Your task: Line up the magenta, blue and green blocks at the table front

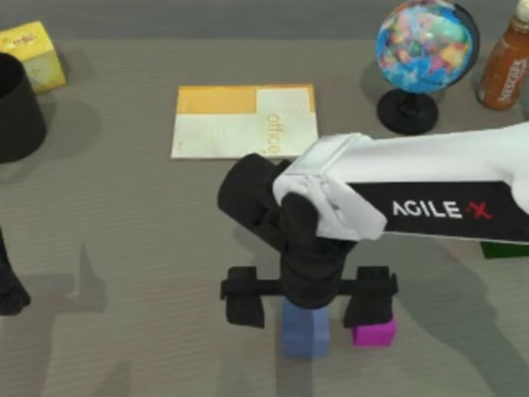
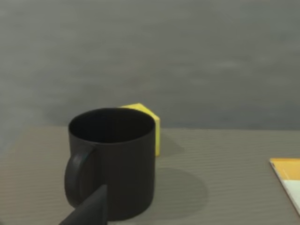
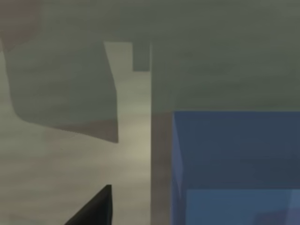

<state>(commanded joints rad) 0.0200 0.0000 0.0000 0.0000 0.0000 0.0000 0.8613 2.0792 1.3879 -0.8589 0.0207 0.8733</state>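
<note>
- The right hand (image 1: pixel 307 304) is seen low over the front of the counter (image 1: pixel 124 215), with its fingers spread wide apart.
- The blue block (image 1: pixel 303 329) is placed on the counter between the two fingers; no finger is seen touching it.
- The magenta block (image 1: pixel 374 332) is found just beside the blue block, on its right, partly under the right finger (image 1: pixel 369 299).
- A small part of the green block (image 1: pixel 506 250) is seen at the right edge, under the right arm.
- The left hand (image 1: pixel 10 289) is parked at the left edge; whether its fingers are spread cannot be told.
- A black mug (image 2: pixel 112 161) and a yellow box (image 2: pixel 147 123) are seen at the far left.
</note>
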